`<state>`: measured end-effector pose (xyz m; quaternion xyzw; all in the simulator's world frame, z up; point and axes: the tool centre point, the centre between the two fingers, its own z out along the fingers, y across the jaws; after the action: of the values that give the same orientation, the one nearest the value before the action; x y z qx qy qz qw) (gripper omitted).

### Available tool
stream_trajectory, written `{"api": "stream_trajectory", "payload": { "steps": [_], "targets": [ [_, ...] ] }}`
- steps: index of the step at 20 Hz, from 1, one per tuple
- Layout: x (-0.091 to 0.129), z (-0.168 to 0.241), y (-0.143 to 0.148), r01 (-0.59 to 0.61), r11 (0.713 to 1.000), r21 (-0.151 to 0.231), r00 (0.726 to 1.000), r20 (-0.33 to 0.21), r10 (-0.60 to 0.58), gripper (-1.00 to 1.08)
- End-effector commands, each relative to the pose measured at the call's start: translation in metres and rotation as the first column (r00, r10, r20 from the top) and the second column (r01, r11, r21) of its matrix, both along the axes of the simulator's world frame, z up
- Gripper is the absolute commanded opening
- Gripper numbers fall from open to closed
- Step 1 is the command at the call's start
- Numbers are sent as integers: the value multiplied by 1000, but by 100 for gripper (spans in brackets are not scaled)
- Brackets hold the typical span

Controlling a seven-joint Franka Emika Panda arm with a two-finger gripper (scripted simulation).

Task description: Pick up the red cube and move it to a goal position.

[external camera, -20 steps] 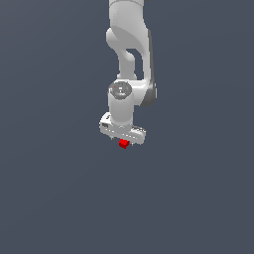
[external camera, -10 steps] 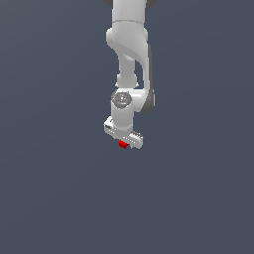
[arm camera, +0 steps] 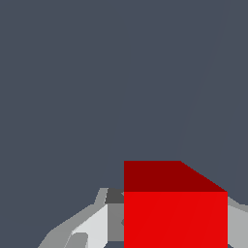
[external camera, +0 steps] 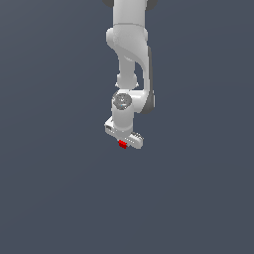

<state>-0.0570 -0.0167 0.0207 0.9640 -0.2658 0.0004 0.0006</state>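
Wrist view, nearest the camera: the red cube [arm camera: 175, 213] sits between two pale grey fingers [arm camera: 92, 225] of the end effector [arm camera: 169, 227]. One finger shows as a light wedge with a darker inner pad against the cube's side; the other is only a sliver of grey on the far side of the cube, cut off by the frame edge. The cube's bright front face and darker top face are visible; its lower part runs out of the frame, so the fingertips and the actual contact lines are hidden. Behind it lies a flat, unbroken grey-blue ground with only faint tonal streaks, and no edge or horizon can be made out.

Exterior view: the end effector [external camera: 124, 144] appears just below the centre of the frame as a white crossbar set at a slant, and the cube [external camera: 122, 144] shows as a small red patch at its lower edge, mostly covered by the bar. The fingers themselves are too small to separate here. Taken together, the two views show the end effector clamped on the cube. Above the bar rises the round grey-capped wrist joint [external camera: 122, 101], then the white arm [external camera: 130, 44], whose upper part is cut off by the top of the frame. The background is a uniform grey-blue, with no visible tabletop edge or shadow, so the cube's height above any surface cannot be told.
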Motion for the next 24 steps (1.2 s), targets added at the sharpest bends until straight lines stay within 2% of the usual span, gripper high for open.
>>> {"api": "stream_trajectory", "payload": {
  "steps": [1, 13, 24],
  "targets": [
    [0, 0, 0, 1, 1000, 0, 1000, -1, -1, -100],
    [7, 17, -1, 0, 1000, 0, 1000, 0, 0, -100],
    [38, 92, -7, 1, 1000, -1, 1000, 0, -1, -100]
  ]
}}
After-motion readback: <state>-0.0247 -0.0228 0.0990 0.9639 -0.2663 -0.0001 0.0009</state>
